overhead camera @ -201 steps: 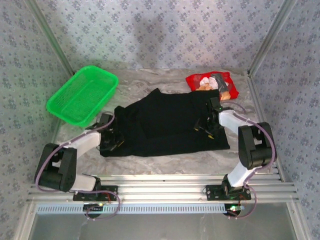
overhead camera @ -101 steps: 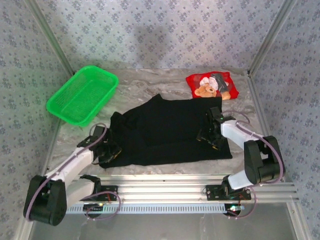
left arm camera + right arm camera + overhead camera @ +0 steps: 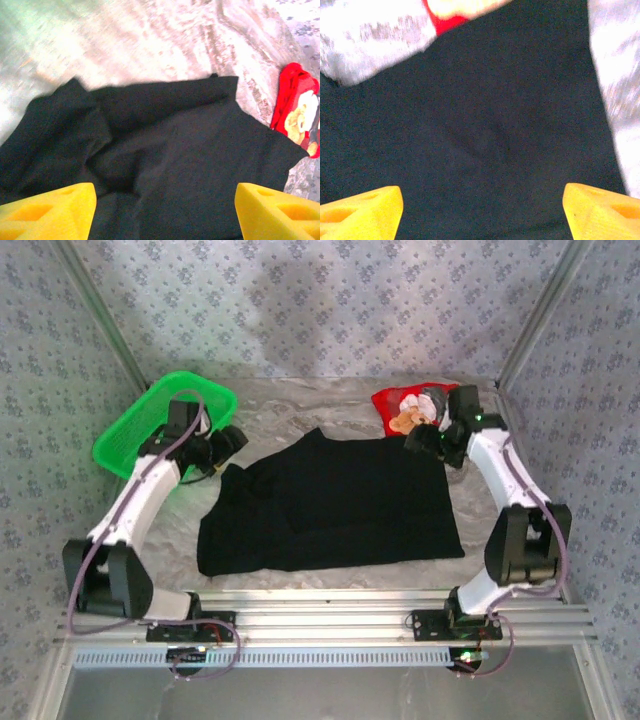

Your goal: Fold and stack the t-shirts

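Observation:
The black t-shirt [image 3: 330,505] lies spread flat across the middle of the table, with a folded layer on its left part. The red t-shirt [image 3: 400,405] with its bear print sits folded at the back right. My left gripper [image 3: 228,440] hovers open above the black shirt's back left corner, and in the left wrist view its yellow fingertips [image 3: 50,212] stand wide apart over the black t-shirt [image 3: 165,150]. My right gripper [image 3: 420,437] hangs open over the back right corner, beside the red shirt. Nothing is between its fingertips [image 3: 605,210] but the black t-shirt [image 3: 495,125] below.
A green mesh basket [image 3: 130,435] stands at the back left, partly under my left arm. Bare marble table [image 3: 300,405] shows behind the black shirt. Aluminium rails [image 3: 330,605] run along the near edge, and patterned walls close the sides and back.
Both grippers have risen from the black shirt's left and right sides and swung to its back corners. The left gripper has opened and let go of the cloth, and the shirt has settled flat.

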You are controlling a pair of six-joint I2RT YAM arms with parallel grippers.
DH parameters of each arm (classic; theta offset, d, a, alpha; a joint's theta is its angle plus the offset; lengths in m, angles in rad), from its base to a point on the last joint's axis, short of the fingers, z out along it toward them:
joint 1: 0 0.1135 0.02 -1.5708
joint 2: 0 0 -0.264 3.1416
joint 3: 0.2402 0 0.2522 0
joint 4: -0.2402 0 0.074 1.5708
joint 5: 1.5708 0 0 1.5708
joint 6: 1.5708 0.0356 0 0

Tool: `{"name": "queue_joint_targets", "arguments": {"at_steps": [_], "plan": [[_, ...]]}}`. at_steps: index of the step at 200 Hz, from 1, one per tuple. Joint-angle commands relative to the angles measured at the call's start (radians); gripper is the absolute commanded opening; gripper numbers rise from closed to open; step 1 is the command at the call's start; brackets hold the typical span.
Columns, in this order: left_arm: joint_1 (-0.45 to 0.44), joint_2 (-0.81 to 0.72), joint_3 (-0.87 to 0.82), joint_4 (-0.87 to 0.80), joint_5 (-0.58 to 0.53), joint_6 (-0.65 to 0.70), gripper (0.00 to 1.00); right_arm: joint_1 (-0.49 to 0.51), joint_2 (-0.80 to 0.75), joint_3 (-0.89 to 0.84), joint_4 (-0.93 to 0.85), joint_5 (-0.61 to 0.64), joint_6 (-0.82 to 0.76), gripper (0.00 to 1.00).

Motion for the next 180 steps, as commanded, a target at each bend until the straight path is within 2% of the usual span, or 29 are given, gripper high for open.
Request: {"name": "queue_joint_targets", "arguments": {"at_steps": [1,28,48,91,124,180], "plan": [[0.002,0.136,0.114,0.024,0.130,0.139,0.74,-0.055,0.129,0.125,-0.107,-0.004,-0.180,0.84],[0.006,0.258,0.209,0.045,0.175,0.211,0.74,-0.102,0.278,0.239,-0.050,-0.028,-0.227,0.79],[0.018,0.313,0.222,0.072,0.192,0.199,0.74,-0.115,0.406,0.337,-0.070,-0.029,-0.278,0.75],[0.027,0.414,0.269,0.085,0.228,0.232,0.72,-0.141,0.550,0.416,-0.001,-0.052,-0.253,0.72],[0.036,0.502,0.337,0.049,0.304,0.263,0.69,-0.139,0.583,0.410,0.066,-0.007,-0.225,0.71],[0.041,0.522,0.319,0.060,0.325,0.257,0.68,-0.125,0.625,0.395,0.120,0.014,-0.186,0.67]]}}
